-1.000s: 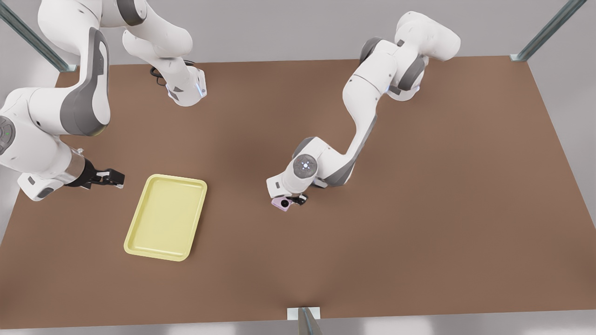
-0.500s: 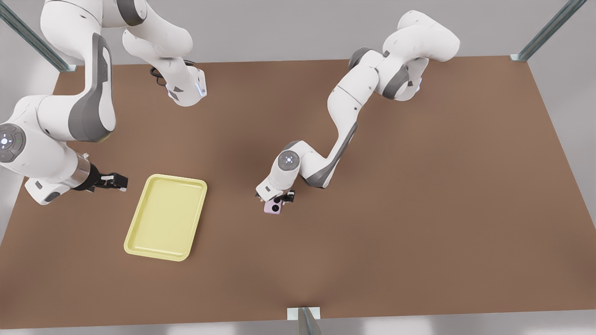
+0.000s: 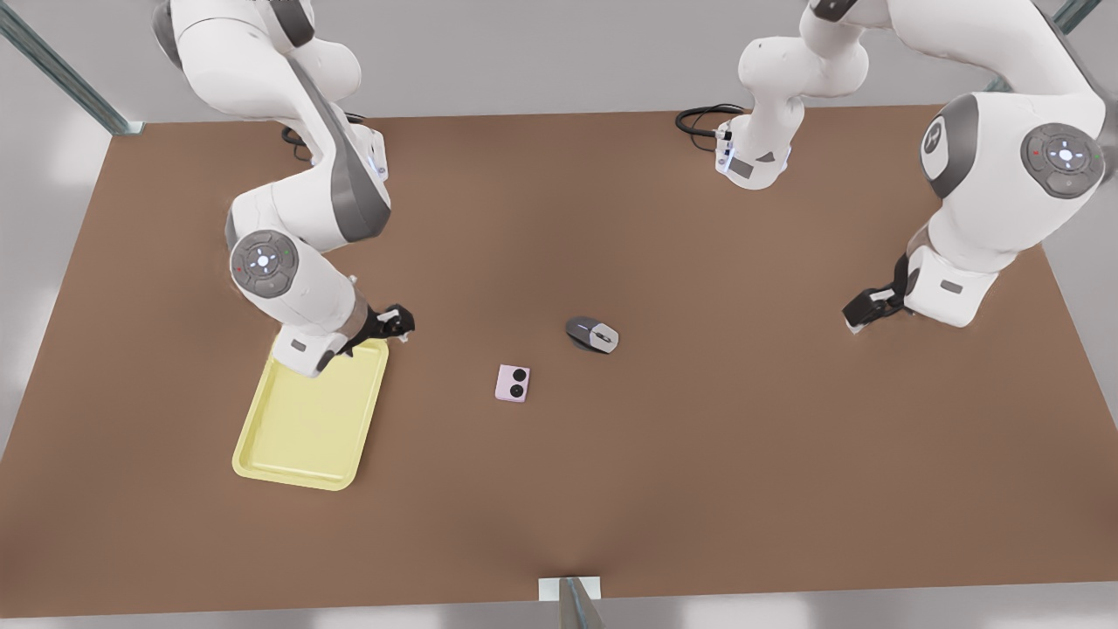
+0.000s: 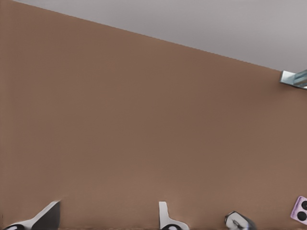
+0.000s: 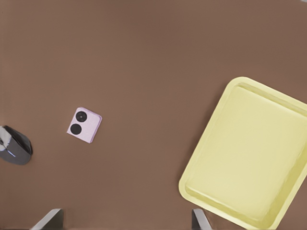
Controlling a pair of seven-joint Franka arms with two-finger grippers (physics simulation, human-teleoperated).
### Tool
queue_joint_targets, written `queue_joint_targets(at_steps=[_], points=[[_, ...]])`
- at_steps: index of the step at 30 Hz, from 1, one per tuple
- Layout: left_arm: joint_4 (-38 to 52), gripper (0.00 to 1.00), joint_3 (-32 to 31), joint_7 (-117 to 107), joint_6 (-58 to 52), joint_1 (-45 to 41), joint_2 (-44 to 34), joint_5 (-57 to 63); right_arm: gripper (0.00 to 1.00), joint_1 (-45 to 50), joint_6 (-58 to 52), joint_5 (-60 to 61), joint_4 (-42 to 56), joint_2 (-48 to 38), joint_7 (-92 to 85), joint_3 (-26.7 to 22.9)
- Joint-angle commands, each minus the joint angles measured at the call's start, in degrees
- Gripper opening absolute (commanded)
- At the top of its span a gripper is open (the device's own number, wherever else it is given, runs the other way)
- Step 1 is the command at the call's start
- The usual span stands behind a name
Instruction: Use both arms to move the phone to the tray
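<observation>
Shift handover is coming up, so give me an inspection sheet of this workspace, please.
Surface: brown table, flat.
Job's things: pink phone lying on the table, camera circles up, apart from the yellow tray.
Clutter: grey computer mouse near the phone.
Grippers: right end effector open, by the tray's corner; left end effector open, at the front view's right.
Cables: black cables at arm bases.
Surroundings: grey wall, metal frame posts.

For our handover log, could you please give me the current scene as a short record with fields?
phone: flat on the table, camera circles up, in neither gripper
tray: toward the front view's left of the phone, phone not in it
mouse: near the phone, not touching it
right gripper: open, over the tray's far corner
left gripper: open, waiting at the front view's right
</observation>
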Motion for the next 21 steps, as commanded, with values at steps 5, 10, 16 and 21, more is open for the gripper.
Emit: queue_joint_targets(at_steps=[5,10,16,21], points=[[-5.2,1.0,-0.8,26.0,0.8,1.2,1.7,2.5,1.0,9.7,10.4,-5.1,2.9,8.3,45.1,3.7],[-5.3,1.0,-0.6,25.6,0.9,1.2,2.2,2.5,1.0,10.4,20.3,-8.0,2.3,13.7,57.8,4.7],[-5.3,1.0,-0.4,25.6,0.5,1.2,2.2,2.5,1.0,11.5,25.6,-10.9,-1.6,16.1,69.4,4.7],[-5.3,1.0,-0.3,25.5,0.8,1.2,2.3,2.5,1.0,12.1,27.4,-11.0,-2.1,20.1,72.0,4.7]])
